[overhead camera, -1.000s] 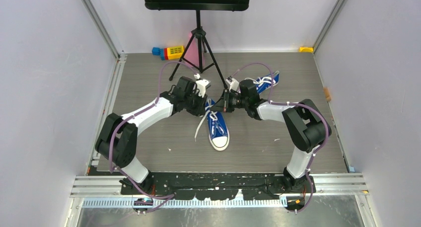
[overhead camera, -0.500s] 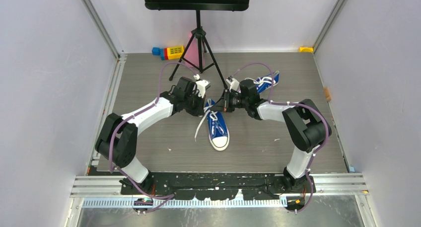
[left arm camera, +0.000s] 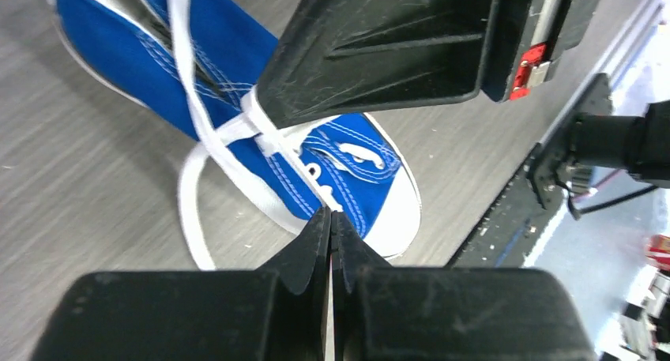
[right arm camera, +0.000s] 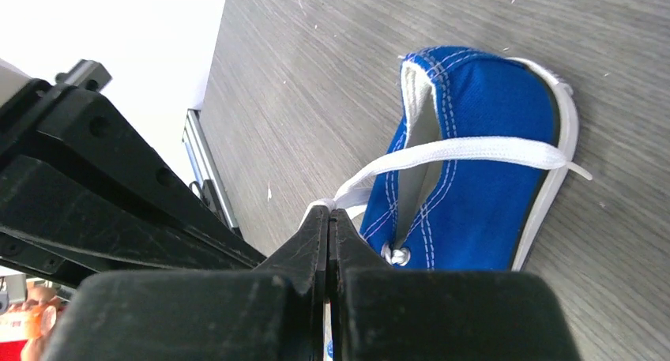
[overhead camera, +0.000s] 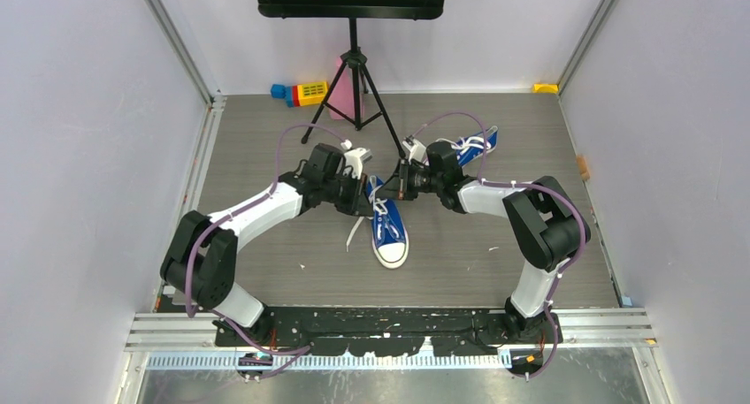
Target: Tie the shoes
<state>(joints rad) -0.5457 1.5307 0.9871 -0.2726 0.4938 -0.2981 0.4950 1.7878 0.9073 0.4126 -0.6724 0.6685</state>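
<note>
One blue shoe lies mid-table, its white toe cap toward the near edge. The other shoe lies behind my right arm at the back. My left gripper is at the near shoe's left side, shut on a white lace; in the left wrist view the lace loops onto the floor beside the shoe. My right gripper is above the shoe's heel, shut on the other lace end. In the right wrist view a lace crosses the heel.
A black tripod stand rises at the back centre, with coloured toy blocks and a pink object beside it. A yellow piece is in the back right corner. An orange piece sits at the right edge.
My left gripper has shifted slightly down toward the shoe's lacing, and the left arm's elbow has moved nearer. The right arm and both shoes have stayed put.
</note>
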